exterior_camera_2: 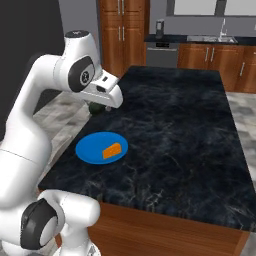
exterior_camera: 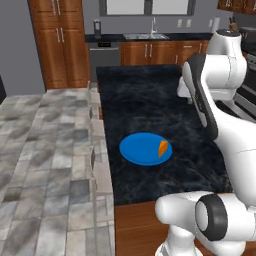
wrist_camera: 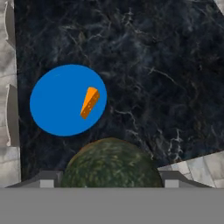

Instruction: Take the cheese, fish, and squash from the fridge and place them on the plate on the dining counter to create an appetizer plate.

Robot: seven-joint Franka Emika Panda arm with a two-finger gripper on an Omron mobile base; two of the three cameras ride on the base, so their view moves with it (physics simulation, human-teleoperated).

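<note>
The black marble tabletop [exterior_camera: 150, 100] carries the blue plate [exterior_camera: 142, 149], on whose rim the cheese [exterior_camera: 163, 148] lies. In the hand view the dark green squash [wrist_camera: 111, 164] is seen clasped by the end effector [wrist_camera: 111, 179], above the tabletop near the plate; the left base view has it hidden behind the arm.
</note>
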